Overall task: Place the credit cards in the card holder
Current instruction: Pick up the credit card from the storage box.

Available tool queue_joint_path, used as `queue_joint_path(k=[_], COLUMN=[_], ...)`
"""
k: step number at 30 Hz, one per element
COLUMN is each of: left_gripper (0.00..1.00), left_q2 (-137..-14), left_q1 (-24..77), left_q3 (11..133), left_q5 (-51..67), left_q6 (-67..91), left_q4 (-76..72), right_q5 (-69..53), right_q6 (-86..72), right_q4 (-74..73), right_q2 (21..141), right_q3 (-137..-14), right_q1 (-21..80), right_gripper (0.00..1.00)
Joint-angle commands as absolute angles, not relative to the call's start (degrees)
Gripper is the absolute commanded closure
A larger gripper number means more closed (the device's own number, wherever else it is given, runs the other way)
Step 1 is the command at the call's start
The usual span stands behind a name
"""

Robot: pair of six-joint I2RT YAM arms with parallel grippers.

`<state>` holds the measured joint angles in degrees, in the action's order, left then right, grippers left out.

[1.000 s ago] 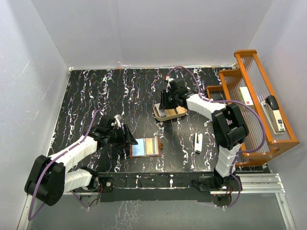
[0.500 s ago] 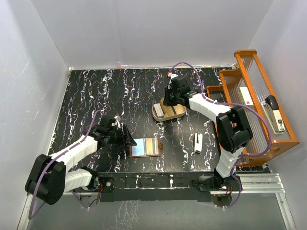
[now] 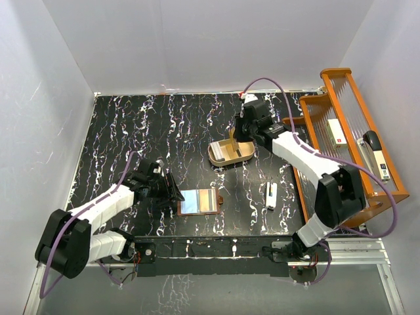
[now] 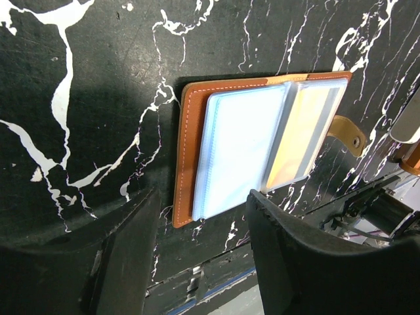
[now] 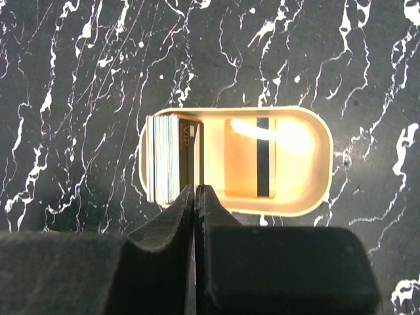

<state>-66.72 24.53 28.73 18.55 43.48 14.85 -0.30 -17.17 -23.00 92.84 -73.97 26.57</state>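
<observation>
partly, credit cards point(image 5: 163, 157) behind right end effector point(image 5: 195, 190)

readable text: none anywhere, tbh
white box point(image 3: 336, 131) in rack point(image 3: 338, 72): little red mark on the face, way too small to make out
white stick point(image 3: 271, 195): dark patch near one end, can't read it
cards point(image 5: 163, 167) in tray point(image 5: 321, 164): standing on edge, just coloured edges, nothing legible
flat card point(image 5: 243, 164): black stripe only, glare over the rest
holder point(image 4: 243, 151): clear sleeves, look blank
</observation>
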Motion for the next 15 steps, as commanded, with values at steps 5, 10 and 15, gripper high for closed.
queue_joint_path(k=[5, 10, 15], left_gripper=[0.50, 0.50, 0.53], left_q2=[-66.3, -64.6, -66.3], left_q1=[24.3, 24.4, 24.4], left_q3=[27.9, 25.5, 24.2], left_q5=[22.2, 22.3, 24.4], left_q6=[43.8, 47.3, 48.2], left_q4=[12.8, 11.0, 8.5], right_q5=[-9.2, -16.1, -17.4], right_q6=[-19.9, -26.5, -33.5], right_q4=[-24.7, -21.2, -16.8], right_q2=[80.9, 73.3, 69.2], right_q3=[-66.8, -60.0, -54.2], right_q1=[26.9, 28.8, 33.5], right_gripper=[1.00, 1.00, 1.00])
